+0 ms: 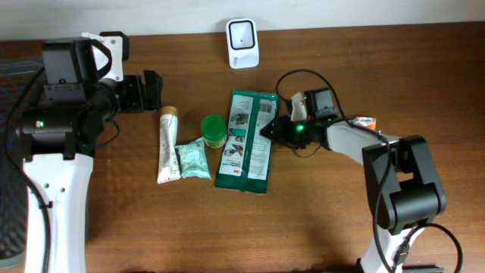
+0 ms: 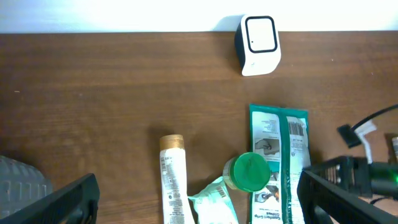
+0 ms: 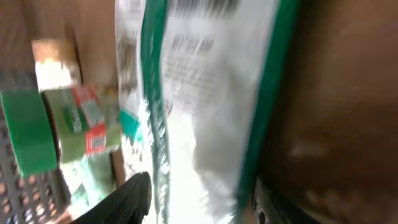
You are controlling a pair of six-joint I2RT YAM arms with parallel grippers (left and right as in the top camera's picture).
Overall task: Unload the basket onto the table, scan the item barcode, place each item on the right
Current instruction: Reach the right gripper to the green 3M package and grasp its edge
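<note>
Overhead, the green-and-white packet (image 1: 244,142) lies flat on the desk (image 1: 379,61), barcode (image 2: 299,127) upward, most print too small to read. Fingers of the right gripper (image 1: 265,130) straddle its edge, grip unclear; those of the left gripper (image 1: 157,91) spread wide.

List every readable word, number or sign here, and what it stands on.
Little text is legible in any view.
Green packet: "3M" and "Comfort Grip"; other print and barcode, too small.
Tube: print too small.
Sachet: blurred.
Green-lidded jar: label blurred.
</note>
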